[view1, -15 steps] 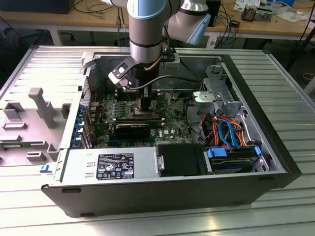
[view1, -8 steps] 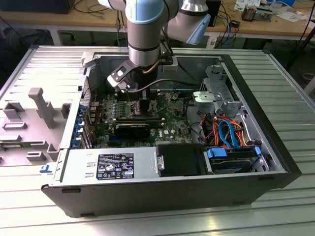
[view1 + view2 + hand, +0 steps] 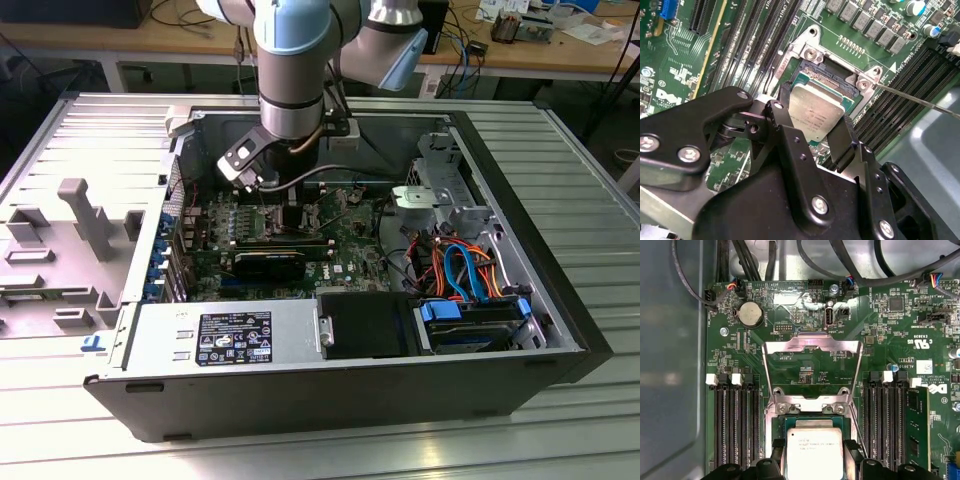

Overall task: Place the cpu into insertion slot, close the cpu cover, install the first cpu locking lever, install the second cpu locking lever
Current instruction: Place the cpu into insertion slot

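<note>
The end effector [image 3: 813, 121] pinches the silver chip [image 3: 813, 452] by two opposite edges right over the socket [image 3: 826, 76], beyond which the metal cover [image 3: 812, 341] lies swung open over the green board [image 3: 880, 335] inside the computer case [image 3: 350, 392].

Silver square cpu [image 3: 814, 452] over insertion slot [image 3: 807, 409], framed cpu cover [image 3: 812, 342] hinged open

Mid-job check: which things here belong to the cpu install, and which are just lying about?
Job: cpu, gripped by the pincer; insertion slot beneath; cpu cover, flipped open; locking lever, unlatched.
Lying about: coin battery; memory stick; power supply; drive cables.
</note>
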Available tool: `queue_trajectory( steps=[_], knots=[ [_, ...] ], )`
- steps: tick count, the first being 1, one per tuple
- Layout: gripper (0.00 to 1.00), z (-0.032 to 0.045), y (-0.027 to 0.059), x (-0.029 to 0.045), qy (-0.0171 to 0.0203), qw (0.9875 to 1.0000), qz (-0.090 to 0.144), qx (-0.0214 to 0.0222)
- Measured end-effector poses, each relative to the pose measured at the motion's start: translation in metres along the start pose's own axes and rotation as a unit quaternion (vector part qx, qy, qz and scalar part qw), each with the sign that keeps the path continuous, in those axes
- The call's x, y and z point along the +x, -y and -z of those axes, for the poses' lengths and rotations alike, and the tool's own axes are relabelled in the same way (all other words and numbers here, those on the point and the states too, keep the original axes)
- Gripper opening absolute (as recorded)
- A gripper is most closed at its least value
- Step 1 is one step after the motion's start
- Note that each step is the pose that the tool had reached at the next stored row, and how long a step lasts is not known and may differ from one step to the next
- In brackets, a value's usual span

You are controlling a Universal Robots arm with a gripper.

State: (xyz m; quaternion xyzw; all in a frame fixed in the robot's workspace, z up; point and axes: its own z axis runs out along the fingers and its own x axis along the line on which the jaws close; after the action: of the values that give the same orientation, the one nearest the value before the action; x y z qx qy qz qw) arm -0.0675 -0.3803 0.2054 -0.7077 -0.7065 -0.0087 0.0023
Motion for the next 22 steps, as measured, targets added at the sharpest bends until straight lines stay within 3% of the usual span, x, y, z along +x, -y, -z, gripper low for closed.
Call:
queue_trajectory(
  steps=[18, 21, 22],
  knots=[
    [0.54, -0.003, 0.0014, 0.0011, -0.0001, 1.0, 0.0, 0.0],
    [0.55, -0.0031, 0.0014, 0.0011, -0.0001, 1.0, 0.0, 0.0],
    [0.62, -0.0031, 0.0014, 0.0011, -0.0001, 1.0, 0.0, 0.0]
  ],
)
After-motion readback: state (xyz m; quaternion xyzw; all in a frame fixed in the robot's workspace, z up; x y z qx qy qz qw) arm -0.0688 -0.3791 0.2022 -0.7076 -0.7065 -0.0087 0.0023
